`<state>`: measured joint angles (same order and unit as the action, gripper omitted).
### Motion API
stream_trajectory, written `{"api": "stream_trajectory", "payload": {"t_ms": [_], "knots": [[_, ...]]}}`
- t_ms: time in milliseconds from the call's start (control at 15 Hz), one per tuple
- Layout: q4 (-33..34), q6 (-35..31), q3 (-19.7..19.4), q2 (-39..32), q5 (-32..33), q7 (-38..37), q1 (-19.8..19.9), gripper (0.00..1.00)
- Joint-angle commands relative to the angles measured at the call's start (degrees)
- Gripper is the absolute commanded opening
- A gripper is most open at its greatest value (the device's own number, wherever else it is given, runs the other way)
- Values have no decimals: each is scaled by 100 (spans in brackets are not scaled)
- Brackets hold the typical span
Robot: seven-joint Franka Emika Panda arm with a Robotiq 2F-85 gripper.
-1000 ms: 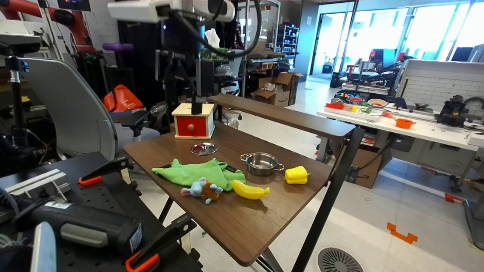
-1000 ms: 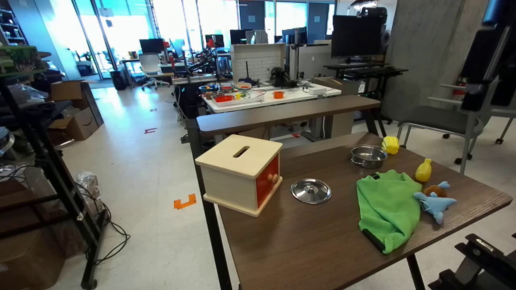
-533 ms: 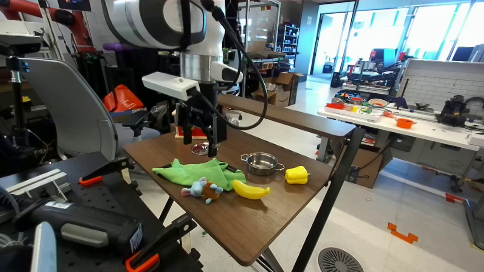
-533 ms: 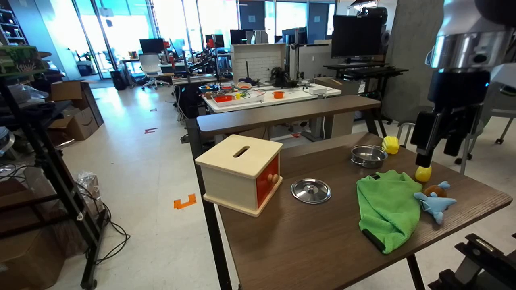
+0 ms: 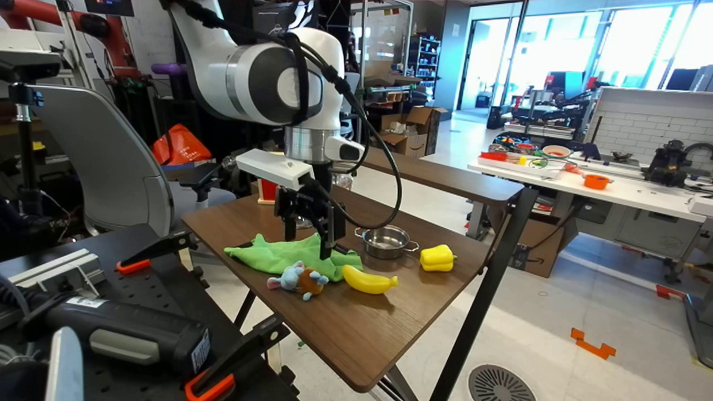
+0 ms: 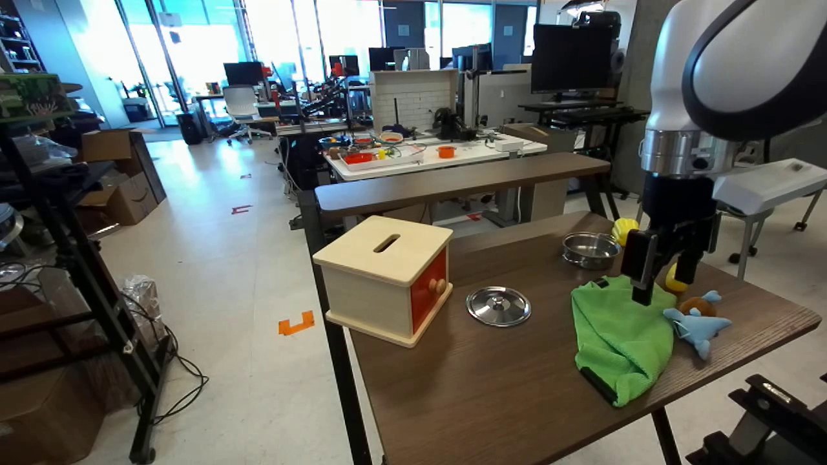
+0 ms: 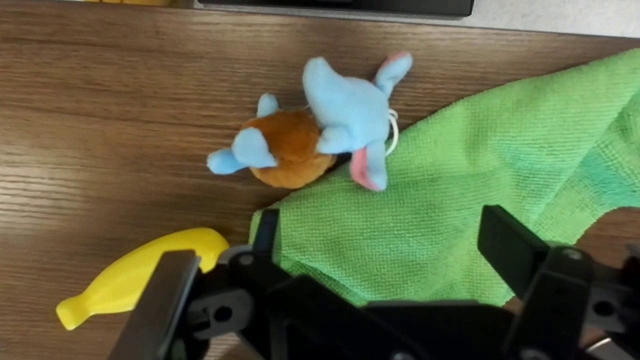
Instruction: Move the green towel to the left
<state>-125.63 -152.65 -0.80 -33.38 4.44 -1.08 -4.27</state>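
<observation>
A spread hand [image 7: 381, 228] hangs over the towel [image 7: 440, 195] on a table [image 5: 356, 334], a toy [image 7: 302, 142] touching the towel and a banana [image 7: 137, 270] just beside it.

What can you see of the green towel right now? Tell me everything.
The green towel lies rumpled on the brown table, with raised folds. Its nubby weave looks soft, like microfibre. Black strips show at two edges; I can't tell whether they belong to it. An ear of the plush toy seems to rest on its edge, and the yellow banana lies beside one corner. The open jaws are over it but don't grip it; whether they touch it is unclear.
</observation>
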Motion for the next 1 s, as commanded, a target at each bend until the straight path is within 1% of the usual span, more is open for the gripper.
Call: {"api": "stream_trajectory", "payload": {"t_ms": [0,200,267,600,933], "knots": [[399,-8,-119,-484,183,-152,-209,100],[528,142,-105,-737,187,-156,-337,100],[547,60,-136,-835,249,-171,-428,100],[866,169,-225,-1278,460,-320,-821,100],[1261,456,-120,-1562,615,-352,-1205,100]]}}
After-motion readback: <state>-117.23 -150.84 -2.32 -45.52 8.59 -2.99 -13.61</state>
